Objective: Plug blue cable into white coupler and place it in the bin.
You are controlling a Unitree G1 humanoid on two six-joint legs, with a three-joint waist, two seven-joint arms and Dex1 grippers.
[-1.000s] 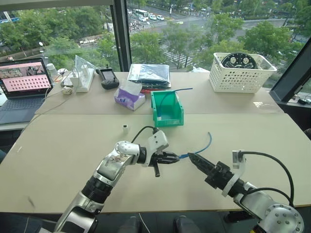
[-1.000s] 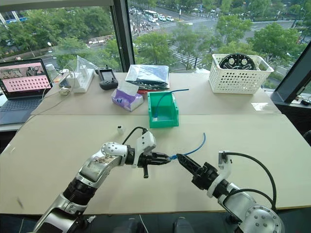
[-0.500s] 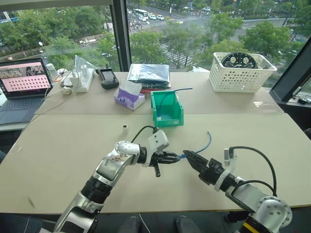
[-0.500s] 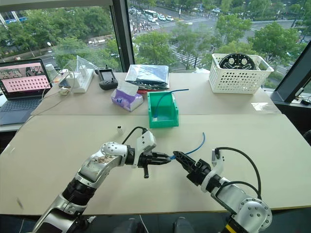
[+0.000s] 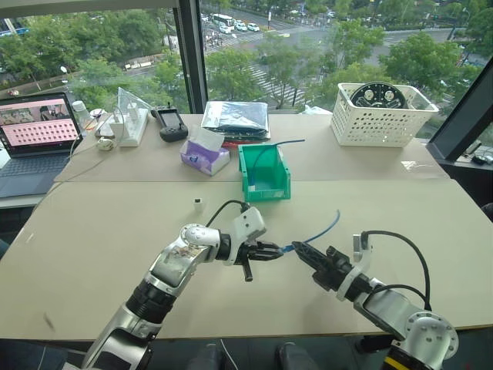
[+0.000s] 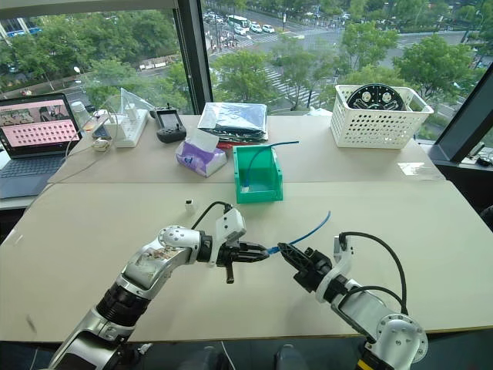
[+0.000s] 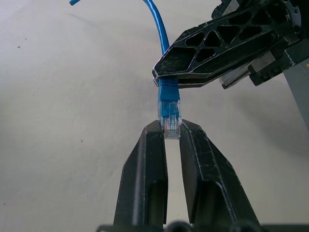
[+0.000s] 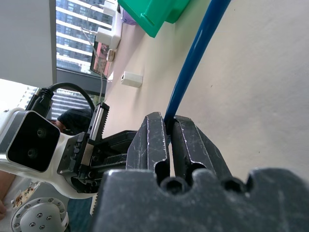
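Since a second ago the right gripper point(image 5: 302, 248) has moved in toward the left one and closed its fingers on the blue cable point(image 5: 322, 229), where before it stood open and short of it. Its two black fingers point(image 8: 153, 140) now pinch the cord just behind the plug. The left gripper point(image 5: 275, 250) has not shifted; its fingers point(image 7: 150, 154) are clamped on the clear plug point(image 7: 170, 121) at the cable's end, so both grippers grip the same end of the cable, tips nearly touching, above the table point(image 5: 92, 254) near the middle of its near edge.

The plug points toward the left gripper. From there the cable's long axis runs through the right gripper and on up and away toward the table's far right, ending in a free tip point(image 5: 337, 212) lifted off the surface. In the left wrist view the cord rises straight out of the plug, passes between the right gripper's fingers, and curves off beyond them.

The white coupler point(image 5: 199, 203) lies alone on the table, left of the grippers and well apart from them, toward the left half. The green bin point(image 5: 264, 173) sits further back near the table's middle, its lowered lip facing the near edge, with a darker blue cable point(image 5: 277, 143) sticking out of it. A white basket point(image 5: 381, 116) stands at the far right corner and a laptop point(image 5: 38, 123) at the far left.
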